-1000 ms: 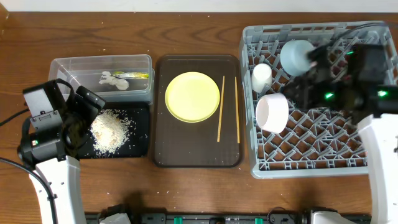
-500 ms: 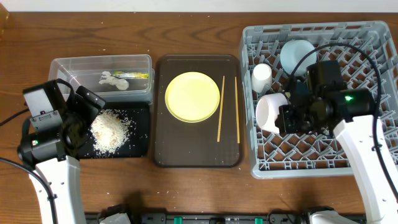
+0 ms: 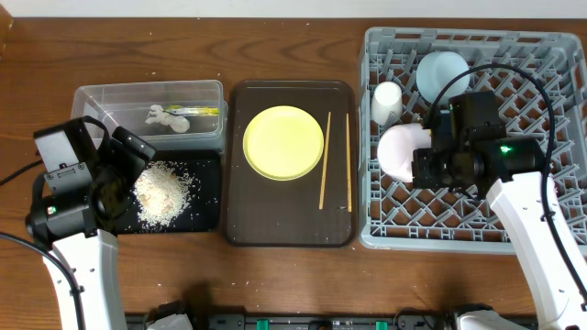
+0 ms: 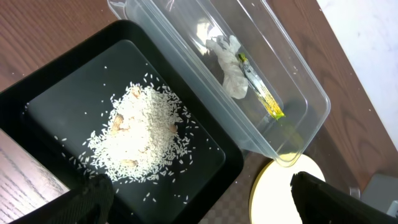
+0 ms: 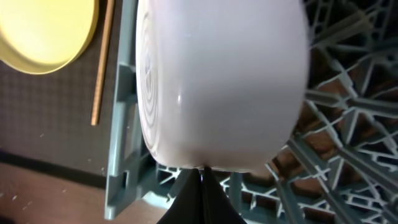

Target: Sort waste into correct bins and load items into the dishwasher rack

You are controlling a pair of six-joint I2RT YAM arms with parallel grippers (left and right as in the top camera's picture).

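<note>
Showing my right pincer [image 5: 199, 176], closed tight, tips touching the white bowl [image 5: 224, 81], which lies on its side straight ahead at the left edge of the dishwasher rack [image 3: 440, 240], base toward the brown tray [image 3: 284, 215]; a true grip cannot be told.

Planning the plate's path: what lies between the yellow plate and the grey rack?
Two wooden chopsticks, lying side by side on the brown tray, as the overhead view shows.
</note>
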